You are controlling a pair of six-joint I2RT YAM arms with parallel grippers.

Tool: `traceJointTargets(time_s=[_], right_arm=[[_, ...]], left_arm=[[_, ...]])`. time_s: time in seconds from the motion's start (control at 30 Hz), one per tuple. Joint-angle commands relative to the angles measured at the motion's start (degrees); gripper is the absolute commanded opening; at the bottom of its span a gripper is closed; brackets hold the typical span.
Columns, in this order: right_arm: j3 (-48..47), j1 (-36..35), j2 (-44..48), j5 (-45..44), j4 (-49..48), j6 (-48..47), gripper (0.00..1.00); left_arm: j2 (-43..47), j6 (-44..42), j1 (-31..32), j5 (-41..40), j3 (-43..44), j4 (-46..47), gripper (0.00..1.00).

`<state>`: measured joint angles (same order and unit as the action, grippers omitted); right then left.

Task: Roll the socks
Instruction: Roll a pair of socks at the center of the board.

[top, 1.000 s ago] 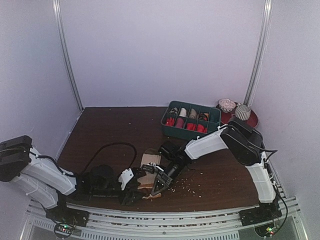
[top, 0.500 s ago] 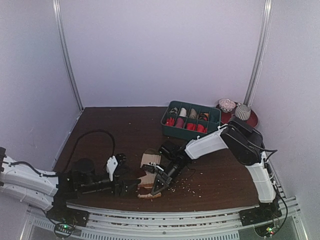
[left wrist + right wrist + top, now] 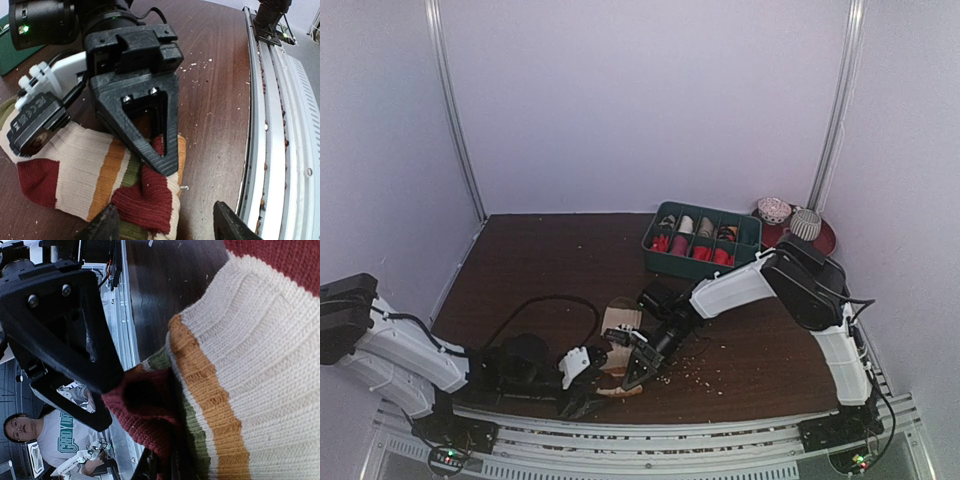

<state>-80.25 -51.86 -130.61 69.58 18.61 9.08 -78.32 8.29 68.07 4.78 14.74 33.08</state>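
Note:
The striped sock (image 3: 619, 340) lies flat near the table's front edge; it is cream with orange, olive and maroon bands (image 3: 75, 160). My right gripper (image 3: 638, 368) is shut on its folded maroon end (image 3: 150, 192), and its black triangular finger (image 3: 145, 115) presses down on the cloth. The right wrist view shows the same pinch (image 3: 137, 410) on the maroon end (image 3: 150, 425). My left gripper (image 3: 584, 393) is open and empty, low over the table just in front of that end, with a fingertip on each side (image 3: 165, 229). The dark teal sock is not in view.
A green divided tray (image 3: 702, 240) with rolled bundles stands at the back right, with a red plate (image 3: 820, 240) holding two balls beside it. Crumbs are scattered around the sock. A metal rail (image 3: 280, 125) runs along the near edge. A black cable (image 3: 550, 300) loops left of the sock.
My left arm pulled back to the left, then came forward again to the sock's near end. The right gripper and the sock have held still.

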Motion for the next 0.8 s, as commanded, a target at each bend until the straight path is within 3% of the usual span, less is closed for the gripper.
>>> traceJointTargets(time_s=[0.0, 0.27, 0.4, 0.6, 0.77], right_arm=[[4.0, 0.8, -5.5, -14.9, 3.6, 0.7, 0.0], [3.9, 0.8, -5.4, -14.8, 3.5, 0.6, 0.0], [4.2, 0.8, -5.5, -14.8, 3.3, 0.6, 0.0], [4.2, 0.8, -5.6, -14.7, 3.0, 0.8, 0.0], [4.3, 0.7, -5.5, -14.5, 2.7, 0.7, 0.0]], left_arm=[[-2.9, -3.6, 2.1, -1.7, 3.3, 3.9, 0.63], [-0.8, -5.1, 5.8, -10.4, 2.2, 5.5, 0.62], [2.9, -6.7, 5.9, -9.7, 1.0, 5.3, 0.62], [-1.7, -6.7, 5.9, -5.3, 3.0, 5.2, 0.61], [-7.2, -4.5, 5.9, -6.5, 3.7, 6.0, 0.59]])
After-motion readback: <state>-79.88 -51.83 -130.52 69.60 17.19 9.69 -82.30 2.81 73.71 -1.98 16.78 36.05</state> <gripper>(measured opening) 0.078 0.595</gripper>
